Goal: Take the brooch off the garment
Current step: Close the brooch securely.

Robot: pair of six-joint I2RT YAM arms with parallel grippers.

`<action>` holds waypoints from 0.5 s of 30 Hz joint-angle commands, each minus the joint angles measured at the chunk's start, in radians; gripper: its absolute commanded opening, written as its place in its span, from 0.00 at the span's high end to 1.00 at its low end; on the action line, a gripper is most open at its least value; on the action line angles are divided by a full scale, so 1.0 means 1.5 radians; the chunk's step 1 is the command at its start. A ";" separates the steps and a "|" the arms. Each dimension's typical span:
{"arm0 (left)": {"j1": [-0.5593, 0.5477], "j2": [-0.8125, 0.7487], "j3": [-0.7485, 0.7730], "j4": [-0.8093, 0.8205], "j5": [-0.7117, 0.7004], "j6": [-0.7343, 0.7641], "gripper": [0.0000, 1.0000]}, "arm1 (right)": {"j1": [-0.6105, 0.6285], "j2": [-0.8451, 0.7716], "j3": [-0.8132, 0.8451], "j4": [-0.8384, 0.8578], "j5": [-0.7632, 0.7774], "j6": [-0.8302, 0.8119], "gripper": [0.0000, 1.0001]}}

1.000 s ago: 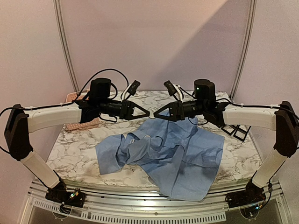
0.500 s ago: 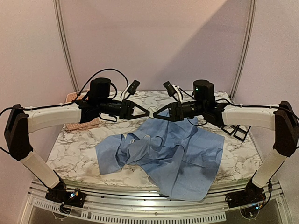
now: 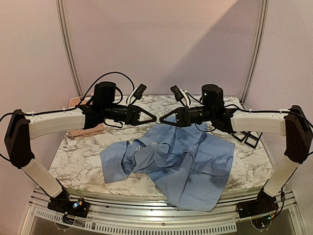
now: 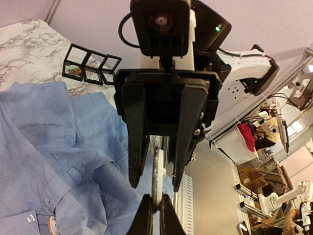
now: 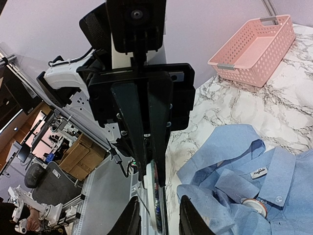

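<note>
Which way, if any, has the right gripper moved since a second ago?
Yes, slightly left: the right gripper has drawn away from the black frames, toward the left gripper.

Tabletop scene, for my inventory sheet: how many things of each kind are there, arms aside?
Blue shirt: 1
Pink basket: 1
Black open frames: 3
Round badge on shirt: 1
Thin disc in left jaws: 1
Total: 7

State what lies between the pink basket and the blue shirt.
Nothing: only bare marble tabletop separates the pink basket from the shirt, seen in the right wrist view.
</note>
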 commanded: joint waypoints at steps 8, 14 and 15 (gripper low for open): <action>0.004 -0.007 -0.008 -0.007 0.004 0.016 1.00 | 0.004 0.019 0.006 0.028 0.011 0.030 0.82; 0.002 -0.010 -0.006 -0.016 0.003 0.026 1.00 | 0.003 0.028 0.008 0.041 0.005 0.056 0.86; 0.002 -0.010 -0.006 -0.017 0.003 0.027 1.00 | 0.003 0.030 0.011 0.039 0.004 0.061 0.87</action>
